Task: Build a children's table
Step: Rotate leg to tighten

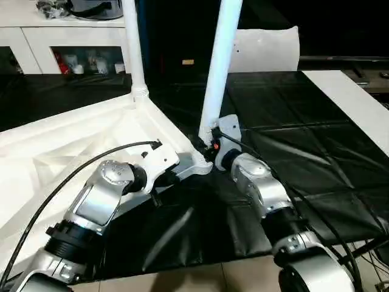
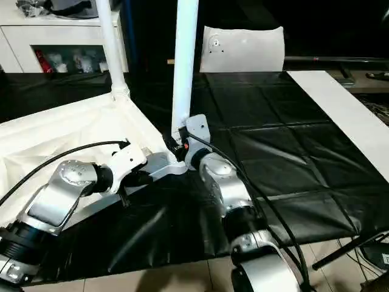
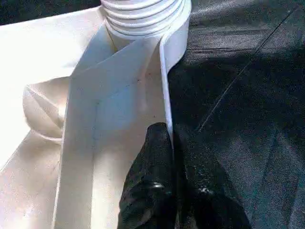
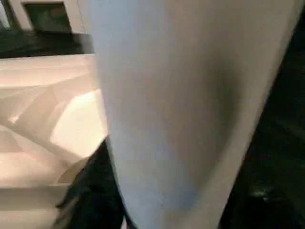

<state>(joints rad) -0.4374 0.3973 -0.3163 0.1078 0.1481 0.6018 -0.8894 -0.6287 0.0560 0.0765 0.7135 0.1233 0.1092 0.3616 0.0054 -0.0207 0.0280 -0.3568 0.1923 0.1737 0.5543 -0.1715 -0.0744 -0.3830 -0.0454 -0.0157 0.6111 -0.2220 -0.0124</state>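
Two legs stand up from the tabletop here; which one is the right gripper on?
The nearer leg, rising from the corner socket closest to the robot. The right gripper is around its base, while the farther leg stands alone at the back corner.

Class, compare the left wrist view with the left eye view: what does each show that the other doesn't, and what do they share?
Left wrist view alone: the left pincer shut on the thin side rim of the white plastic ribbed tabletop, close up.
Left eye view alone: the right pincer at the near long white tubular leg, a second upright leg, a flat white sheet.
Shared: the tabletop, a ringed corner socket, the black plastic ground cover.
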